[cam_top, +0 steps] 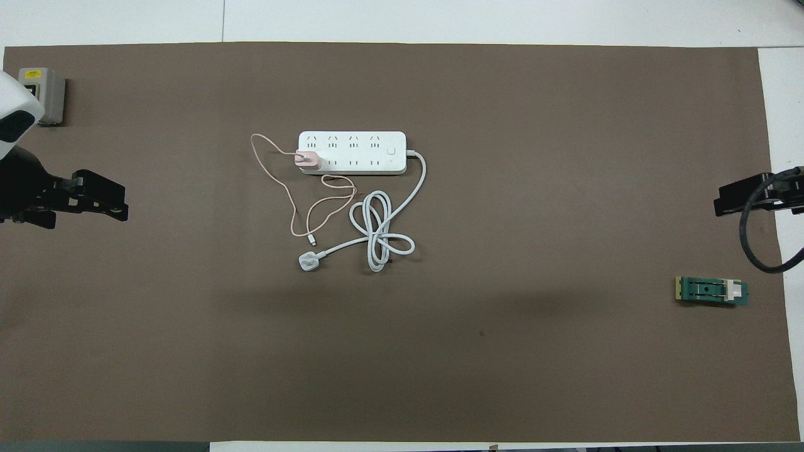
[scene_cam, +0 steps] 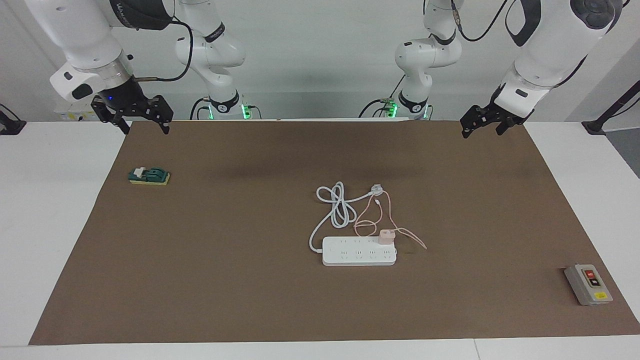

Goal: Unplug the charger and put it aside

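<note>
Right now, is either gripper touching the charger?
Apart. The facing view shows the left gripper and right gripper raised by the robots, bare mat between them and the charger.

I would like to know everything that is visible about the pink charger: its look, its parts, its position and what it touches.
The charger is a small pale-pink cube, plastic by its look, standing plugged into the white power strip at the strip's end toward the left arm. Its socket is in the row nearer to the robots. A long thin pink cable leaves it and lies in loose loops on the brown mat, ending in a small white connector near the strip's white plug. No gripper touches it.
</note>
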